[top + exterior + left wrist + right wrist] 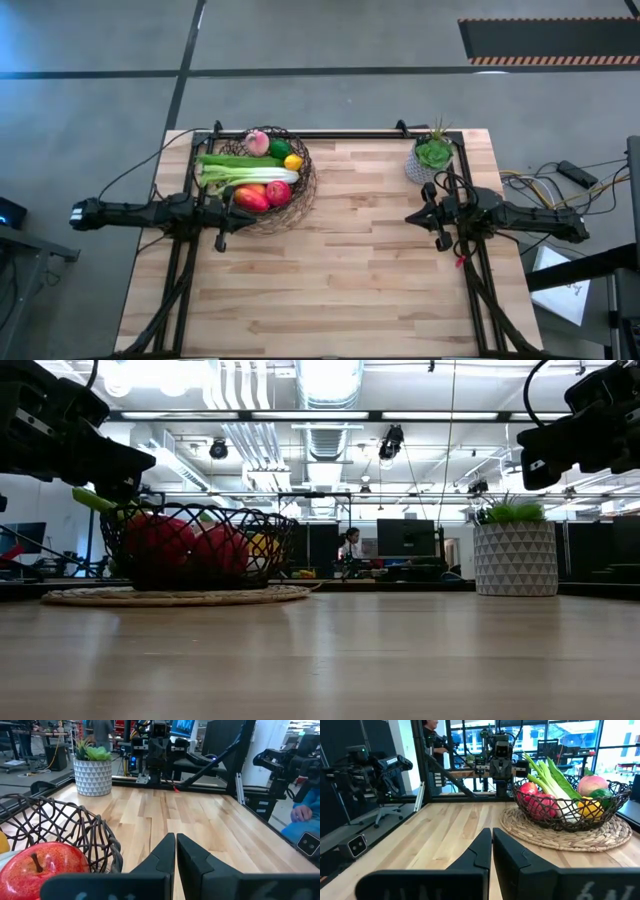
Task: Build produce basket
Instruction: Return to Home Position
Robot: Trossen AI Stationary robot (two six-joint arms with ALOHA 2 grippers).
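The dark woven wire basket stands on a round straw mat at the table's far left. In it lie the produce: pink peach, green lime, yellow lemon, pale celery stalk and long green pod, red-orange mango, red apple. My left gripper is shut and empty, just near-left of the basket, above the table. My right gripper is shut and empty at the table's right side. In the right wrist view the basket shows filled.
A small green plant in a white patterned pot stands at the far right, just beyond my right gripper. The light wooden tabletop lies bare between the arms and toward the near edge. A person shows in the room beyond the table.
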